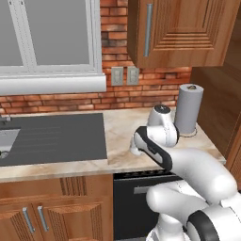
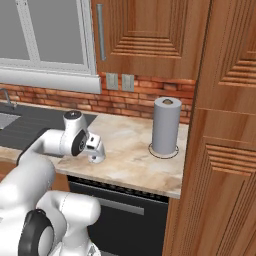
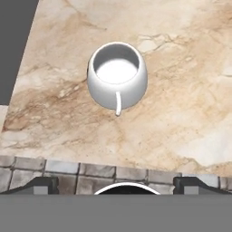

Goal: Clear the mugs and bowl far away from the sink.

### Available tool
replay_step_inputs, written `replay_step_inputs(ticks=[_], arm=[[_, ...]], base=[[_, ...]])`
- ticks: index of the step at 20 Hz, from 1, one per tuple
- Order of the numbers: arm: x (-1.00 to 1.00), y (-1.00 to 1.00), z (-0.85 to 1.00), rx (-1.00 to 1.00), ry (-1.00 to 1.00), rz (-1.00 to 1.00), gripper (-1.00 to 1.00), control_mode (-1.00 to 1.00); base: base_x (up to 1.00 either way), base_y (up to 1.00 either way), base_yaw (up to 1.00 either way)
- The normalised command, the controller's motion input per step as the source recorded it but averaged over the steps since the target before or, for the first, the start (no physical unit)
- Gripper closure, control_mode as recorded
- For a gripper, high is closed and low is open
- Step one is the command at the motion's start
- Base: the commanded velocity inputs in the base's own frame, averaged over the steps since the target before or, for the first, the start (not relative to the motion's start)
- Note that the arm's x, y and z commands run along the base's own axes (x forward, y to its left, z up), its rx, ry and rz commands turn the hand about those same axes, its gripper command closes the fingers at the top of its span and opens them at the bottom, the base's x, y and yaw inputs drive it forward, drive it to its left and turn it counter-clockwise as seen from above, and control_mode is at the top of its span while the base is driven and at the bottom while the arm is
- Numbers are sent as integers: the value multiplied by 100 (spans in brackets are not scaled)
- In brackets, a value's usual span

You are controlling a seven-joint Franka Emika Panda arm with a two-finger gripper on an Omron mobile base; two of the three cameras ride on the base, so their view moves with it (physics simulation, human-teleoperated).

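Hand view: white mug (image 3: 117,75) sat straight ahead of the gripper (image 3: 117,183), clear of it, nothing held.

You had the mug upright on the marble counter (image 3: 181,113), mouth facing the camera, its thin handle pointing back toward the fingertips (image 3: 43,183). The two tips stood far apart at the bottom edge, wider than the mug body, so the jaws read as spread and empty. The dark drainboard of the sink (image 1: 52,136) lay just off to one side of the mug, so I'd judge it not yet cleared. Left base view put the hand low over the counter between the sink and the paper towel roll (image 1: 188,108). Your next move was likely a straight advance along the hand's axis, handle in line.
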Motion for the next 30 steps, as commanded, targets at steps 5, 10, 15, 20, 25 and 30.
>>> replay_step_inputs(ticks=[5,10,15,20,25,30], arm=[[3,2,-20,0,1,0,-100,-100],[14,0,-9,0,0,0,-100,-100],[15,0,-9,0,0,0,-100,-100],[22,0,-18,0,0,0,-100,-100],[0,0,-11,0,0,0,-100,-100],[4,0,-7,0,0,0,-100,-100]], base=[[0,0,0],[0,0,0],[0,0,0],[0,0,0],[0,0,0],[0,0,0]])
